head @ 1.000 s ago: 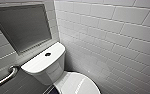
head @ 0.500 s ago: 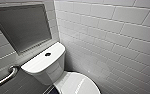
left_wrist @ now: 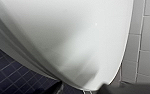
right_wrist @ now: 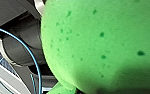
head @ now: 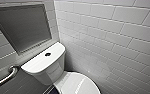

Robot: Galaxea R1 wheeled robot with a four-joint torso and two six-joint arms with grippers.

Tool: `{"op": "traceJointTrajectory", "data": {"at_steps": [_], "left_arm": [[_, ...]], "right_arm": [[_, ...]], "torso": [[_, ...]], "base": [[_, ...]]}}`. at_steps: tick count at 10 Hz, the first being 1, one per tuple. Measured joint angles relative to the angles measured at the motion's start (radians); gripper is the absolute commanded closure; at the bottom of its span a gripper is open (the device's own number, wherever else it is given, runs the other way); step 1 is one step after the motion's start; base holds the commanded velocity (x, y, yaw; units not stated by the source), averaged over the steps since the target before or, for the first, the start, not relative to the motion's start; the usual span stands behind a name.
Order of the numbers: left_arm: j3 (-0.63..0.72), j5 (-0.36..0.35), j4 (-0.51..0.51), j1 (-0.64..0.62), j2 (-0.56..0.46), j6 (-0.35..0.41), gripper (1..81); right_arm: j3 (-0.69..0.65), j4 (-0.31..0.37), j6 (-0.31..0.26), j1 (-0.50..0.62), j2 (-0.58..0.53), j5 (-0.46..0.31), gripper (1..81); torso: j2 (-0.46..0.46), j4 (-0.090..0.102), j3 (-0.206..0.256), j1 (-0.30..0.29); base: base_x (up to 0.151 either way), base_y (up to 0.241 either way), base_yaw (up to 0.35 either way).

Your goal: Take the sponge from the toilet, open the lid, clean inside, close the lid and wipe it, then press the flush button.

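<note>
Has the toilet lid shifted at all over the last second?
No. The lid lies down, in the same place below the tank and its flush button as in both earlier head views.

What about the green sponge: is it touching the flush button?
Apart. The head view shows the flush button bare, with plain white tank top all around it; the sponge sits close before the right wrist camera.

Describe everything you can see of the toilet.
The toilet is glossy white ceramic, standing against white wall tiles. Its rounded rectangular tank has a small dark round flush button in the middle of its flat top. In front, the smooth white oval lid lies down over the bowl.
</note>
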Motion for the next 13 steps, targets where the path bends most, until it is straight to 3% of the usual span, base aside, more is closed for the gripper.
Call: {"op": "traceJointTrajectory", "data": {"at_steps": [11,13], "left_arm": [[-0.009,0.001,-0.03,-0.01,0.011,-0.034,1.0],[0.029,-0.037,-0.03,-0.005,-0.005,-0.034,1.0]], "right_arm": [[0.001,0.004,0.0,0.0,0.0,0.0,81.1],[0.017,0.004,0.0,0.0,-0.001,0.0,81.1]], "torso": [[0.0,0.0,0.0,0.0],[0.0,0.0,0.0,0.0]], "base": [[0.0,0.0,0.0],[0.0,0.0,0.0]]}}
